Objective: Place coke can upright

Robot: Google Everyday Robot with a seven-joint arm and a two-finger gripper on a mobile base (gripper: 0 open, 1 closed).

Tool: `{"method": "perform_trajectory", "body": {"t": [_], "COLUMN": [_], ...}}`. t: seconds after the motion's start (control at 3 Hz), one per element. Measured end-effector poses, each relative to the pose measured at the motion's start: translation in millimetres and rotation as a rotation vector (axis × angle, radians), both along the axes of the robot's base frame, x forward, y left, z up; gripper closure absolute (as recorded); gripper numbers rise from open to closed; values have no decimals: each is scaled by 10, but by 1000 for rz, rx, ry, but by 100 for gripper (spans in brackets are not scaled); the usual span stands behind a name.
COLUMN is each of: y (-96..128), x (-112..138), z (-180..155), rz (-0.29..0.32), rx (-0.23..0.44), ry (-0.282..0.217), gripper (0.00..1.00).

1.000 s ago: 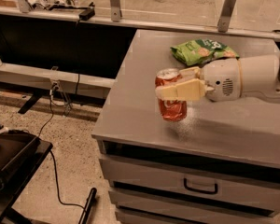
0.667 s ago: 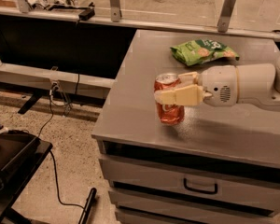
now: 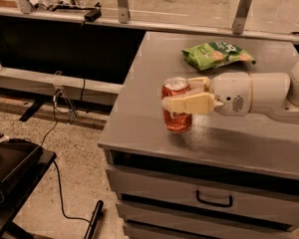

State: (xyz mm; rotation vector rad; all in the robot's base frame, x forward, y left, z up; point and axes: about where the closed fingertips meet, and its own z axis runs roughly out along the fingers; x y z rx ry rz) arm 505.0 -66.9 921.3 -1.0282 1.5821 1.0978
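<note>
The coke can (image 3: pixel 177 120) is a red can with a silver top. It stands upright near the front left of the grey cabinet top (image 3: pixel 154 68), its base at or just above the surface. My gripper (image 3: pixel 178 92) reaches in from the right. Its cream fingers (image 3: pixel 189 104) clasp the can's upper half, one in front and one behind. The white arm (image 3: pixel 254 93) stretches off to the right edge.
A green snack bag (image 3: pixel 217 54) lies on the cabinet behind the arm. The cabinet's front edge is just below the can, with drawers (image 3: pixel 214 199) under it. A black tray (image 3: pixel 10 168) and cables are on the floor at left.
The gripper and the held can have shifted a little to the left and slightly lower toward the cabinet top. The can stays upright.
</note>
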Motion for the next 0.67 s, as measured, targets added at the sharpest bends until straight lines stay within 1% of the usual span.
{"method": "perform_trajectory", "body": {"t": [0.33, 0.67], "y": [14, -43], "x": [3, 51], "z": [-37, -124], "rz": [28, 28], "rx": [59, 78], "ry": [-75, -159], "gripper": [100, 83]}}
